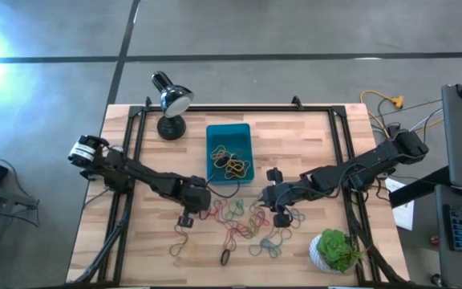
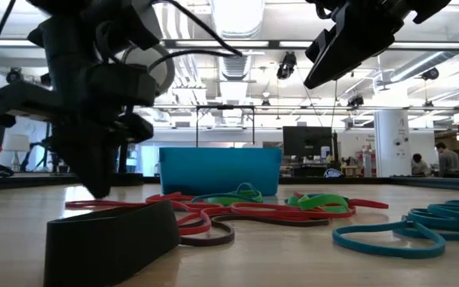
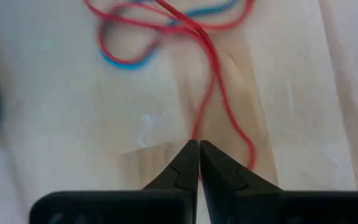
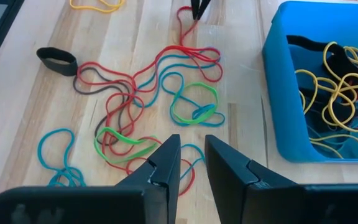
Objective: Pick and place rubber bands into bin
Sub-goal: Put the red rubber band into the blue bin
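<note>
The left gripper (image 3: 199,144) is clenched on a red rubber band (image 3: 213,81). The bin (image 1: 228,130) lies toward the tabletop's far edge. The right gripper (image 4: 192,155) hangs partly parted, empty.

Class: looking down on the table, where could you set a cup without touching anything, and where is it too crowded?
Bare wood lies between the desk lamp and the table's left edge, and right of the bin toward the far right corner. Crowded: the loose rubber bands in front of the bin, between the left gripper and right gripper; the plant fills the near right corner.
</note>
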